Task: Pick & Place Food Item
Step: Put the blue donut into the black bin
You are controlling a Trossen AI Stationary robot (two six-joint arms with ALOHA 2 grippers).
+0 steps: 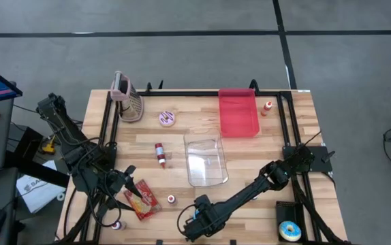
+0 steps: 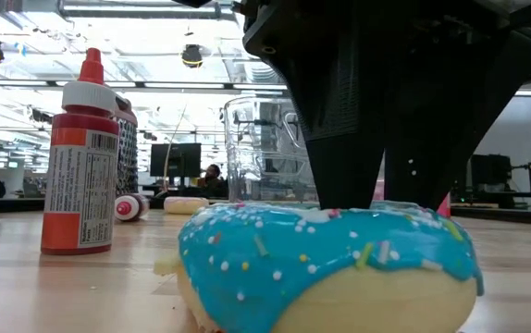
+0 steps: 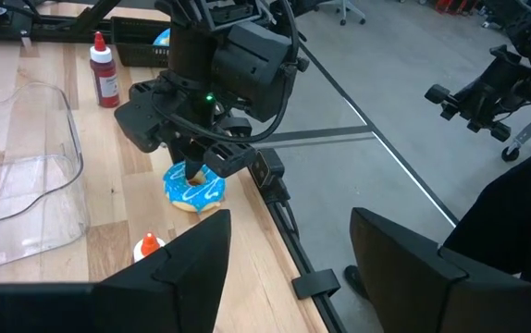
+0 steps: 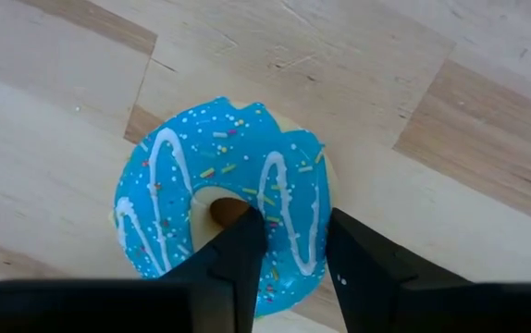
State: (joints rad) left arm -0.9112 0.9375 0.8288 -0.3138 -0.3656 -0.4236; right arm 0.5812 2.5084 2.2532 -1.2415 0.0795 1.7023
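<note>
A blue-frosted doughnut [image 4: 210,176] with white stripes and sprinkles lies flat on the wooden table near its front edge, also seen in the left wrist view [image 3: 196,191] and the low view [image 2: 321,264]. My right gripper [image 4: 298,254] stands over it, pointing down and not yet shut on its ring; in the high view the gripper [image 1: 199,219] hides nearly all of it. My left gripper [image 3: 289,222] waits open at the table's front left [image 1: 129,178], above a red snack packet [image 1: 142,199], with nothing between its fingers. My right gripper comes from above, fingers pointing down. One finger [image 4: 238,254] stands in the doughnut's hole and the other [image 4: 363,268] against its outer rim, so one side of the ring [image 4: 295,208] is between them, not yet pinched. The doughnut still lies flat on the table.
A clear plastic container [image 1: 206,160] sits mid-table with a red tray [image 1: 238,112] behind it. A pink doughnut [image 1: 167,118], a grater [image 1: 129,101], a red bottle [image 1: 160,154] and small bottles [image 1: 171,199] stand around. Another doughnut [image 1: 290,230] lies front right.
</note>
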